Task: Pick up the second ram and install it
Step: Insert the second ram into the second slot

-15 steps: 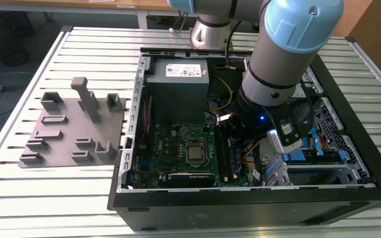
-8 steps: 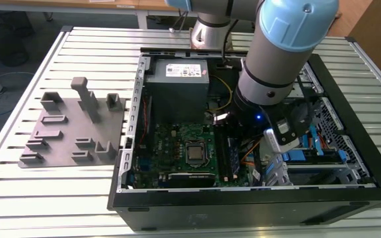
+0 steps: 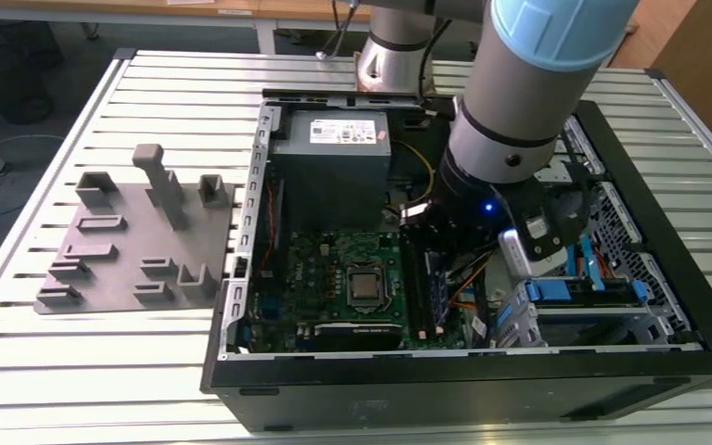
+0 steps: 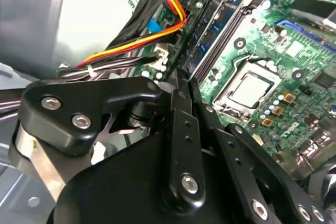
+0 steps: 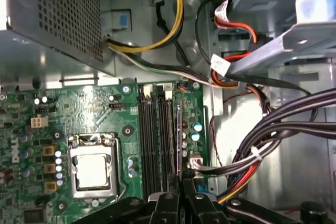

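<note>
The arm (image 3: 517, 83) is built of thick silver-grey tubes with a pale blue cap at the joint and black rings where the sections meet. A second grey section with a black band (image 3: 393, 56) stands behind it. Near the wrist the housing turns black, with a small blue light (image 3: 489, 207) glowing on it and a silver-white block (image 3: 519, 252) fixed just below.

In the second wrist view the gripper (image 4: 176, 85) is matt black metal: flat links with rounded ends, joined by silver round-headed screws (image 4: 81, 121). A bare metal bracket (image 4: 31, 156), perhaps a mounting plate, sits under the links.
</note>
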